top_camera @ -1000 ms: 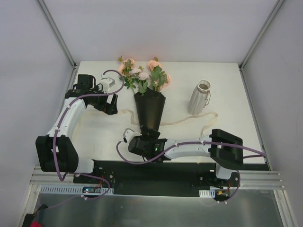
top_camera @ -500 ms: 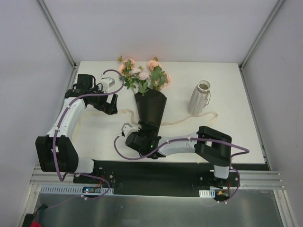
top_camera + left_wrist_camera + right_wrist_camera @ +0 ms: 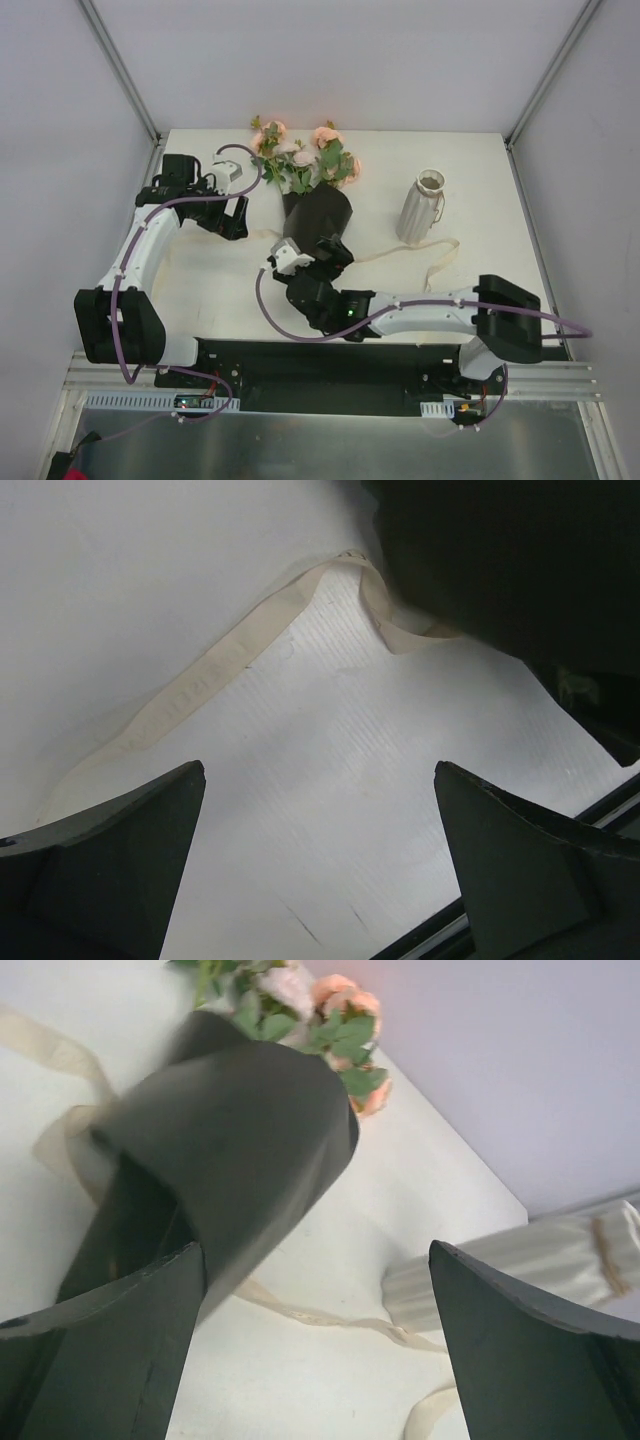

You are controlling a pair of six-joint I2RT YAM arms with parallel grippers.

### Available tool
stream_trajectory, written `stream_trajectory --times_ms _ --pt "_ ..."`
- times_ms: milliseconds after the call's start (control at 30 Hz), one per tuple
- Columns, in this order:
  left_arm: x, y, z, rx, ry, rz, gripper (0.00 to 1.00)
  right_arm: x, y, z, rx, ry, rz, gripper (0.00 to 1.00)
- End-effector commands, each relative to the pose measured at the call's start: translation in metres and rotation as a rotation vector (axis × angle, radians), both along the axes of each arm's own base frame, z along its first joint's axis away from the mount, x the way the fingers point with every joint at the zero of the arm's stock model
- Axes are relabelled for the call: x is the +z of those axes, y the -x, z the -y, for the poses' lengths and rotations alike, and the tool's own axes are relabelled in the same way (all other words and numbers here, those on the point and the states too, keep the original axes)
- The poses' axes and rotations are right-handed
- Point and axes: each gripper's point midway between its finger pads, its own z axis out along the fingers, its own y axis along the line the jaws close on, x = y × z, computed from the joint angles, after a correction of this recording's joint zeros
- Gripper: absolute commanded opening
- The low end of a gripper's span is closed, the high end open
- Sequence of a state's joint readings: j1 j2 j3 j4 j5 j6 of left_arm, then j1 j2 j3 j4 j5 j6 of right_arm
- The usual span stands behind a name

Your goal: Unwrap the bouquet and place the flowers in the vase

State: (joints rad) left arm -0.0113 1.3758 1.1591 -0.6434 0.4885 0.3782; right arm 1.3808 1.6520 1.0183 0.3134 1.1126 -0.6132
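The bouquet point(image 3: 318, 212) lies at mid-table, its black paper point(image 3: 240, 1140) rolled into a cone with the peach-pink flowers point(image 3: 305, 160) sticking out of the far end. The cream ribbon point(image 3: 392, 255) lies loose on the table. My right gripper point(image 3: 325, 248) is open at the cone's near end. In the right wrist view the paper hangs over the left finger point(image 3: 120, 1350) of this gripper point(image 3: 315, 1250). The ribbed white vase point(image 3: 422, 207) stands to the right of the bouquet. My left gripper point(image 3: 235, 218) is open and empty, left of the bouquet, over the ribbon point(image 3: 220, 665).
Grey walls close in the white table point(image 3: 200, 290) on the left, right and back. The vase point(image 3: 520, 1260) shows just beyond my right finger, with ribbon point(image 3: 330, 1315) trailing across the table between it and the paper. The dark front rail runs along the near edge.
My right arm has swung forward and up, bringing its gripper up against the cone's near end. The paper now looks shorter and pushed toward the flowers. The left arm has not moved.
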Motion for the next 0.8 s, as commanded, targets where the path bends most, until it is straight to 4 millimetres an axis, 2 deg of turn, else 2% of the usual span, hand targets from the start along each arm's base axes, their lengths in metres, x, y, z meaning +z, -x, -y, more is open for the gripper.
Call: stream_trajectory --times_ms 0,67,100,267,333,367,400,433,467,500,533,567,600,667,700,733,767 --pt "0.024 -0.001 -0.001 -0.004 -0.001 0.055 0.99 0.048 0.007 0.051 -0.149 -0.17 0.067 0.96" --pt "0.025 -0.003 -0.002 -0.003 -0.002 0.058 0.99 0.048 0.012 0.062 -0.173 -0.227 0.051 0.96" --pt "0.027 -0.004 -0.001 -0.001 0.001 0.057 0.99 0.048 0.017 0.075 -0.187 -0.204 0.053 0.96" --pt "0.036 -0.007 0.003 -0.002 0.028 0.066 0.99 0.042 0.031 0.113 -0.26 -0.229 0.042 0.96" --pt "0.041 -0.008 0.005 -0.005 0.038 0.069 0.99 0.056 0.033 0.129 -0.302 -0.285 0.06 0.96" --pt "0.041 -0.008 0.008 -0.013 0.046 0.061 0.99 0.056 0.035 0.148 -0.317 -0.212 0.067 0.96" --pt "0.043 -0.008 0.012 -0.028 0.045 0.066 0.99 0.059 0.036 0.155 -0.344 -0.303 0.078 0.96" --pt "0.042 -0.006 0.021 -0.058 0.041 0.062 0.99 0.073 0.038 0.161 -0.358 -0.374 0.083 0.96" --pt "0.04 -0.006 0.024 -0.072 0.03 0.057 0.99 0.078 0.041 0.186 -0.358 -0.24 0.102 0.96" --pt "0.042 -0.007 0.029 -0.087 0.026 0.064 0.99 0.085 0.044 0.186 -0.364 -0.395 0.108 0.96" --pt "0.042 -0.008 0.035 -0.107 0.024 0.065 0.99 0.098 0.045 0.19 -0.365 -0.426 0.109 0.96" --pt "0.038 -0.009 0.045 -0.135 0.014 0.05 0.99 0.105 0.048 0.202 -0.35 -0.308 0.121 0.96" --pt "0.044 -0.015 0.051 -0.152 0.01 0.07 0.99 0.106 0.049 0.198 -0.352 -0.344 0.112 0.96" --pt "0.039 -0.024 0.06 -0.169 0.006 0.05 0.99 0.102 0.051 0.193 -0.35 -0.349 0.095 0.96" --pt "0.048 -0.03 0.07 -0.187 0.015 0.07 0.99 0.097 0.052 0.192 -0.363 -0.351 0.08 0.96" --pt "0.048 -0.034 0.074 -0.193 0.017 0.066 0.99 0.092 0.051 0.192 -0.386 -0.398 0.067 0.96" --pt "0.043 -0.038 0.077 -0.19 0.019 0.043 0.99 0.084 0.047 0.198 -0.435 -0.421 0.054 0.96"
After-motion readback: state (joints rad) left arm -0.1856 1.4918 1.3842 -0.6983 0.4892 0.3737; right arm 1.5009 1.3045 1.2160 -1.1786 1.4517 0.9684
